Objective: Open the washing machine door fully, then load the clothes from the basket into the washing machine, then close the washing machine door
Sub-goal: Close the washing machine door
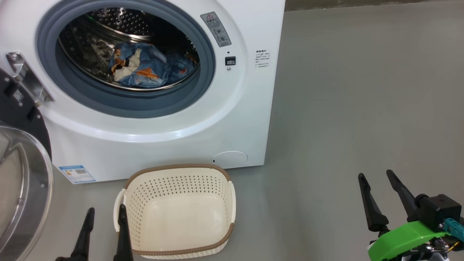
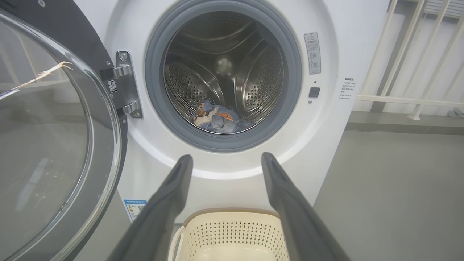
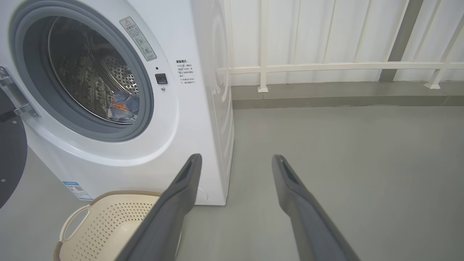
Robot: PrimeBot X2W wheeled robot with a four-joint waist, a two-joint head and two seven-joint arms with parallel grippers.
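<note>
Blue clothes (image 1: 145, 69) — orange-white print — inside steel drum (image 1: 116, 20)

Washing machine door (image 1: 21, 181) wide open, left; clothes (image 1: 145, 67) bundled inside washing machine (image 1: 163, 134); basket (image 1: 177, 167) in front, seemingly empty.

- washing machine door (image 1: 25, 188) swung open, left side
- clothes (image 1: 145, 69) inside the washing machine (image 1: 174, 134)
- basket (image 1: 177, 167) on the floor (image 1: 344, 90) just in front
- left gripper (image 1: 106, 209) beside basket, right gripper (image 1: 375, 174) well apart, both spread
</note>
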